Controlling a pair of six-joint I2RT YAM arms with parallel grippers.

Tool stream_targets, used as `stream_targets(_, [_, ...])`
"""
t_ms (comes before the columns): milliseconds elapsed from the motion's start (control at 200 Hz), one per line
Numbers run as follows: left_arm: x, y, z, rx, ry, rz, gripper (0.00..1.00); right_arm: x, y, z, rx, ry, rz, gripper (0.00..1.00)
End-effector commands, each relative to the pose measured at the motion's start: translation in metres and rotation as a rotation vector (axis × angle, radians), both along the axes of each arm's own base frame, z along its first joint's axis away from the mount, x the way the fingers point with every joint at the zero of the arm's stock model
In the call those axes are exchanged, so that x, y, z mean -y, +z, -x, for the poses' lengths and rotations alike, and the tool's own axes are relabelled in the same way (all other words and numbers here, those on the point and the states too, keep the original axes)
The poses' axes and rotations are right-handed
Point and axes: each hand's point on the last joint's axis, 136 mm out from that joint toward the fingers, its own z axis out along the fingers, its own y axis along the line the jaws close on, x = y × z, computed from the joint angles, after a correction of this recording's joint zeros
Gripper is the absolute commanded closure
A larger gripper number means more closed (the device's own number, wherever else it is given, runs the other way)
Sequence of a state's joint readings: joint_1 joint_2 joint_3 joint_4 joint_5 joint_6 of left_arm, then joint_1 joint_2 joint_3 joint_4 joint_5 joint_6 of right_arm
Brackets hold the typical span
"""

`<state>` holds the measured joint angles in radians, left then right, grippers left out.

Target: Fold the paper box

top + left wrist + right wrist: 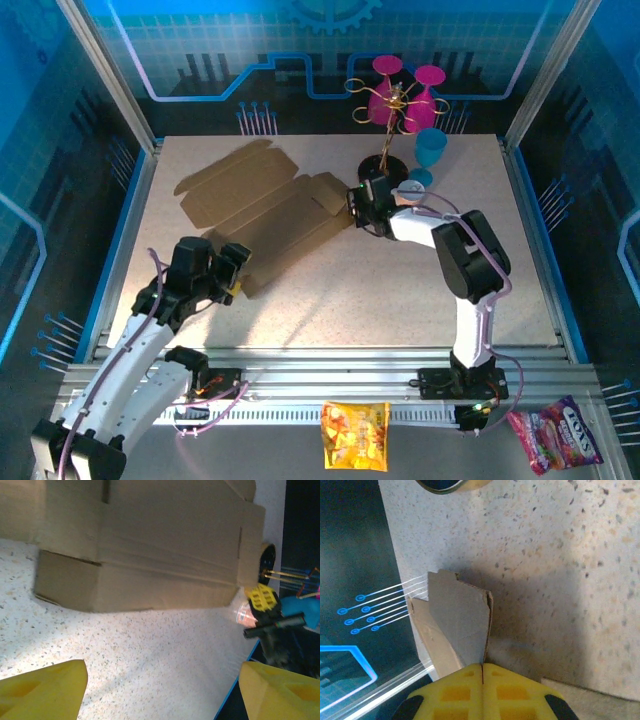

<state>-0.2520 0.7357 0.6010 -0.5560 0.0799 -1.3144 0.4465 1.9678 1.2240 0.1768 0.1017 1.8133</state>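
The paper box point(265, 215) is a brown cardboard sheet with flaps, lying mostly flat across the left and middle of the table. My right gripper point(357, 208) is at its right edge. In the right wrist view the yellow fingers point(455, 692) are shut on a thin raised flap point(460, 620) of the box. My left gripper point(236, 268) hovers just off the box's near-left corner. In the left wrist view its fingers point(40, 690) stand wide open over bare table, and the box point(150, 545) lies ahead of them, not touched.
A wire stand with two pink glasses point(400, 95) and its dark round base point(385, 165) stands at the back, right behind my right gripper. A blue cup point(432, 148) is beside it. Two snack bags point(355, 435) point(555, 435) lie outside the frame in front.
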Motion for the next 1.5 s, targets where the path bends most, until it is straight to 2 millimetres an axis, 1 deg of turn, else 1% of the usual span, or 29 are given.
stream_targets(0, [-0.008,-0.015,-0.004,-0.028,0.091,0.009,0.17,0.012,0.02,0.015,-0.097,-0.086,0.013,1.0])
stream_targets(145, [-0.021,-0.025,-0.011,-0.02,0.178,0.016,0.14,0.011,0.031,0.023,-0.152,-0.088,0.0,1.0])
stream_targets(280, [-0.036,-0.034,-0.015,-0.009,0.267,0.05,0.14,0.013,0.035,0.026,-0.175,-0.086,-0.008,1.0])
stream_targets(370, [-0.042,-0.037,-0.02,0.018,0.312,0.078,0.14,0.015,0.037,0.028,-0.186,-0.088,-0.011,1.0])
stream_targets(490, [-0.047,-0.041,-0.022,0.025,0.346,0.085,0.16,0.016,0.04,0.03,-0.197,-0.09,-0.02,1.0])
stream_targets(610, [-0.053,-0.041,-0.026,0.047,0.368,0.08,0.22,0.016,0.043,0.031,-0.203,-0.089,-0.038,1.0])
stream_targets(720, [-0.057,-0.042,-0.03,0.062,0.378,0.08,0.33,0.017,0.045,0.033,-0.205,-0.088,-0.043,1.0])
stream_targets(811, [-0.06,-0.04,-0.032,0.07,0.374,0.062,0.44,0.021,0.046,0.035,-0.208,-0.094,-0.041,1.0])
stream_targets(916, [-0.061,-0.037,-0.032,0.069,0.357,0.037,0.63,0.024,0.047,0.036,-0.206,-0.1,-0.046,1.0])
stream_targets(1016, [-0.06,-0.035,-0.032,0.057,0.335,0.021,0.87,0.024,0.051,0.033,-0.196,-0.098,-0.057,1.0])
stream_targets(1096, [-0.058,-0.033,-0.034,0.058,0.323,0.023,0.99,0.021,0.056,0.032,-0.192,-0.091,-0.07,1.0])
stream_targets(1111, [-0.058,-0.033,-0.035,0.056,0.322,0.024,1.0,0.021,0.056,0.032,-0.191,-0.09,-0.07,1.0])
stream_targets(1176, [-0.056,-0.028,-0.038,0.058,0.317,0.031,1.0,0.019,0.06,0.032,-0.187,-0.078,-0.075,1.0])
stream_targets(1231, [-0.055,-0.021,-0.042,0.067,0.314,0.04,1.0,0.018,0.065,0.032,-0.183,-0.062,-0.073,1.0])
stream_targets(1241, [-0.054,-0.019,-0.043,0.069,0.314,0.04,1.0,0.018,0.066,0.033,-0.183,-0.059,-0.071,0.99])
stream_targets(1256, [-0.054,-0.018,-0.044,0.068,0.314,0.042,1.0,0.019,0.068,0.033,-0.181,-0.054,-0.068,0.95])
stream_targets(1261, [-0.054,-0.017,-0.044,0.069,0.314,0.042,1.0,0.019,0.069,0.033,-0.182,-0.048,-0.066,0.91])
stream_targets(1271, [-0.054,-0.015,-0.045,0.071,0.315,0.044,1.0,0.018,0.07,0.034,-0.18,-0.045,-0.066,0.89])
stream_targets(1291, [-0.054,-0.012,-0.046,0.073,0.314,0.047,1.0,0.019,0.073,0.034,-0.176,-0.038,-0.059,0.82])
stream_targets(1296, [-0.054,-0.011,-0.047,0.074,0.315,0.048,1.0,0.019,0.076,0.034,-0.172,-0.032,-0.055,0.79])
stream_targets(1301, [-0.054,-0.01,-0.047,0.075,0.315,0.048,1.0,0.019,0.076,0.034,-0.172,-0.032,-0.055,0.79])
stream_targets(1311, [-0.054,-0.008,-0.048,0.077,0.316,0.05,1.0,0.019,0.076,0.035,-0.171,-0.027,-0.051,0.76])
stream_targets(1396, [-0.053,0.006,-0.055,0.1,0.327,0.067,1.0,0.024,0.097,0.044,-0.135,0.027,-0.001,0.51])
stream_targets(1441, [-0.053,0.013,-0.058,0.107,0.332,0.078,1.0,0.026,0.109,0.052,-0.109,0.058,0.024,0.43])
stream_targets(1466, [-0.052,0.015,-0.06,0.108,0.332,0.087,1.0,0.027,0.115,0.057,-0.086,0.078,0.038,0.4])
stream_targets(1476, [-0.051,0.016,-0.061,0.108,0.333,0.091,1.0,0.028,0.115,0.058,-0.084,0.08,0.041,0.39])
stream_targets(1486, [-0.051,0.017,-0.061,0.11,0.333,0.094,1.0,0.028,0.12,0.061,-0.067,0.093,0.048,0.37])
stream_targets(1496, [-0.05,0.018,-0.062,0.111,0.332,0.098,1.0,0.029,0.121,0.064,-0.062,0.1,0.057,0.36])
